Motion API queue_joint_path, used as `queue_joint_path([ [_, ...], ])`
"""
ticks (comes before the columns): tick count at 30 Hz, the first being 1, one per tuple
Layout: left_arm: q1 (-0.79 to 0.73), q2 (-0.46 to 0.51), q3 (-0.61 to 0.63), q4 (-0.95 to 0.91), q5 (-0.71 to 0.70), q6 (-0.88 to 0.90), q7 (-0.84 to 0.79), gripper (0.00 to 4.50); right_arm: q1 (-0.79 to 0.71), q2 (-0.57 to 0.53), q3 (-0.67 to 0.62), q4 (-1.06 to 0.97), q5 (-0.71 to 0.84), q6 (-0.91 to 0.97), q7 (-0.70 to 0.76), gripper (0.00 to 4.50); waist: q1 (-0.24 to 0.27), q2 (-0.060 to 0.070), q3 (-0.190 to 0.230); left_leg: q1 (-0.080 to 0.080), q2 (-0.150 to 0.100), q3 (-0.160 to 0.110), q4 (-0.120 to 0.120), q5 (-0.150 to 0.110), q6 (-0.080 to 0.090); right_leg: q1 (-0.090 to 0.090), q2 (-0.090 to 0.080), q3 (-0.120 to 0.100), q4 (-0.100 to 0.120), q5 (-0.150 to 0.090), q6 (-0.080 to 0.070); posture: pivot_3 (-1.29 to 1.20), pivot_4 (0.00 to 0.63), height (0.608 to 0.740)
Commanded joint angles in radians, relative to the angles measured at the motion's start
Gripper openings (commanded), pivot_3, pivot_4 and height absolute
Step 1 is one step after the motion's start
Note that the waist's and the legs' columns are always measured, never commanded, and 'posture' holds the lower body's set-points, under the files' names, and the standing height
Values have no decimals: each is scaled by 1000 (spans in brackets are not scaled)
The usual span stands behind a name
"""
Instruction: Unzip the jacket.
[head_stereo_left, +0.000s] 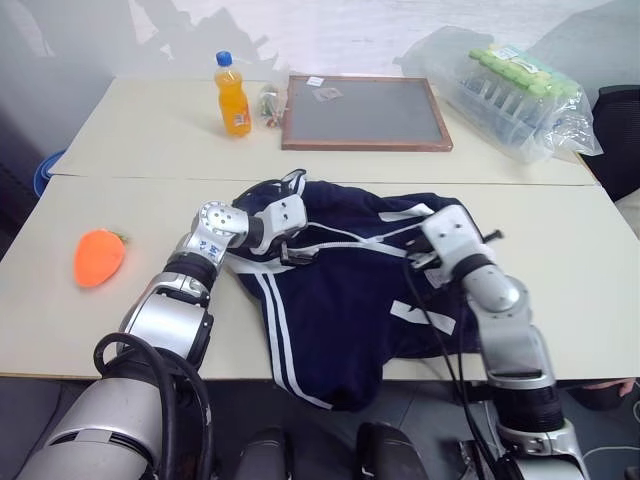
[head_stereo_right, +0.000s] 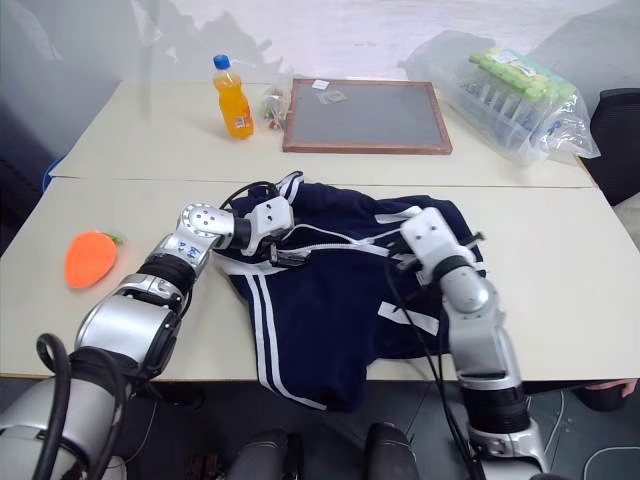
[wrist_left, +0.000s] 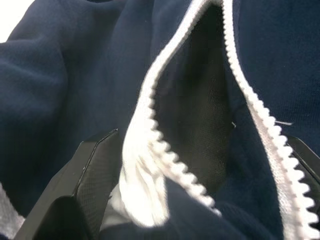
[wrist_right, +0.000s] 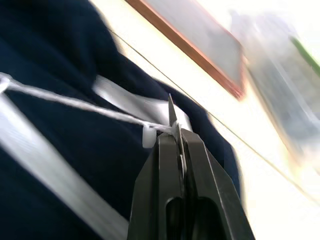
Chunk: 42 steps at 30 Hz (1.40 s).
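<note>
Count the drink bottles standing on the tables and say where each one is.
1. An orange drink bottle with a blue cap stands upright on the far table, just left of the framed board. The plastic bag may hide more.

The jacket (head_stereo_left: 340, 300) is hanging over the near edge of the bench (head_stereo_left: 120, 320), a striped sleeve dropping in plain sight between the robot's arms. In the left wrist view the left pincer (wrist_left: 200, 200) is being cut off by the frame, one finger (wrist_left: 85, 185) showing on each side of the white zipper teeth (wrist_left: 150, 145). In the right wrist view the framed board (wrist_right: 200, 45) and plastic bag (wrist_right: 285, 90) beyond the jacket are blurring. The small items (head_stereo_left: 270, 103) between the orange bottle (head_stereo_left: 232, 95) and the board are too small to identify.
</note>
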Motion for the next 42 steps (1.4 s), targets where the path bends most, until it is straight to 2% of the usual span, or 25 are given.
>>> queue_joint_path([
  [1,32,22,-7,12,30,8,9,4221,23,-94,-152,42,41,-2,-29,35,-1,0,0,0,0,0,-1,0,0,0,0,0,0,0,0,0,150,740],
  [6,44,30,1,6,26,5,3,4221,48,-293,-303,242,96,-98,-16,35,-2,1,-1,2,0,3,-3,0,0,0,0,2,0,0,0,0,150,740],
  [8,49,34,4,4,26,4,0,4221,37,-367,-326,353,120,-153,-15,35,-3,1,-1,2,0,3,-3,0,0,0,0,3,-1,0,0,0,150,740],
  [11,57,40,8,-2,24,5,0,4221,-9,-449,-321,516,151,-231,-8,35,-6,1,0,6,0,6,-7,1,0,0,0,5,-1,0,0,0,150,740],
  [12,59,41,9,-3,24,6,1,4221,-26,-462,-312,554,160,-249,-5,35,-8,1,0,13,0,10,-12,2,0,4,0,8,-3,0,0,0,150,740],
  [15,66,45,17,-10,19,6,0,4221,-95,-482,-261,654,183,-297,43,35,-25,1,-1,19,0,11,-16,2,0,10,0,9,-5,0,0,0,150,740],
  [19,77,62,57,-55,-31,21,-65,4221,-142,-495,-119,683,233,-377,309,35,-28,1,-1,19,0,10,-16,2,0,10,0,9,-5,0,0,0,150,740],
  [22,107,109,83,-170,-94,66,-201,4221,-153,-554,-25,703,263,-447,549,35,-30,2,0,19,0,10,-16,2,0,9,0,9,-6,0,0,0,150,740],
  [23,121,124,88,-213,-113,89,-239,4500,-162,-570,-9,716,272,-460,596,470,-30,2,0,18,0,10,-16,2,0,9,0,8,-6,0,0,0,150,740],
  [24,144,153,103,-287,-150,144,-297,4500,-173,-592,3,727,295,-465,673,638,-30,2,0,18,0,10,-16,2,0,8,0,8,-6,0,0,0,150,740],
  [28,271,329,176,-646,-310,446,-479,4500,-235,-678,14,767,403,-427,960,1956,-31,3,2,15,0,10,-15,2,1,6,0,8,-6,0,0,0,150,740],
  [33,436,598,297,-989,-462,744,-565,4500,-293,-804,-8,800,527,-265,1230,3612,-30,4,3,15,2,10,-15,1,0,6,1,9,-6,0,0,0,150,740],
  [35,496,690,358,-1076,-519,820,-563,4500,-307,-854,-19,820,576,-216,1266,4314,-27,4,3,16,2,9,-15,1,1,6,0,10,-6,0,0,0,150,740],
  [36,530,730,393,-1106,-544,849,-557,4500,-313,-875,-29,835,600,-203,1270,4477,-24,4,3,15,2,8,-14,1,1,6,0,10,-6,0,0,0,150,740],
  [38,597,790,463,-1143,-583,886,-540,4500,-314,-917,-39,857,662,-155,1270,4477,-21,4,4,15,2,7,-14,1,1,6,-1,10,-6,0,0,0,150,740],
  [42,698,824,562,-1175,-617,898,-474,4500,-298,-941,-69,879,727,-100,1270,4477,-21,4,4,16,2,10,-14,0,1,6,-1,10,-6,0,0,0,150,740],
])
